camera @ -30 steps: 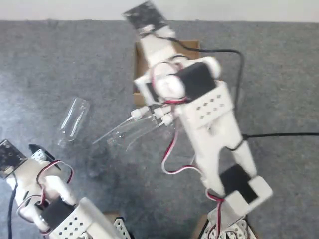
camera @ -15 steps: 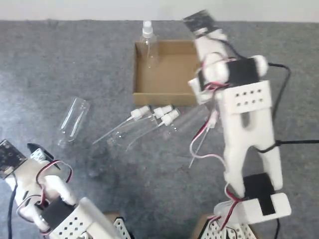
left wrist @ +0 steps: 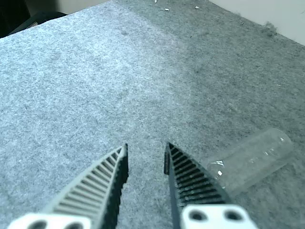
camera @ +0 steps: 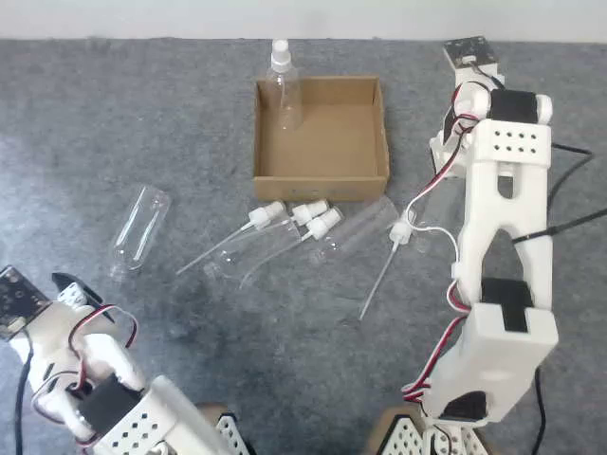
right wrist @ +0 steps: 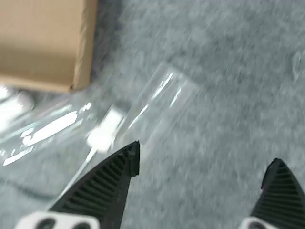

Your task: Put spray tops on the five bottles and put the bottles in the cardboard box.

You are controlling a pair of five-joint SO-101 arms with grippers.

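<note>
The cardboard box holds one clear bottle with a spray top at its far left corner. In front of the box lie several loose spray tops and clear bottles. One spray top with its tube rests by the right arm. My right gripper is wide open above a clear bottle and a spray top, near the box corner. My left gripper hovers low over the carpet at the near left, slightly open and holding nothing, beside another uncapped bottle.
Grey carpet covers the whole table. The lone bottle lies apart at the left, between the left arm and the box. Cables trail from the right arm toward the right edge.
The right arm has swung from over the box to its right side, uncovering the capped bottle in the box. The left arm has not moved.
</note>
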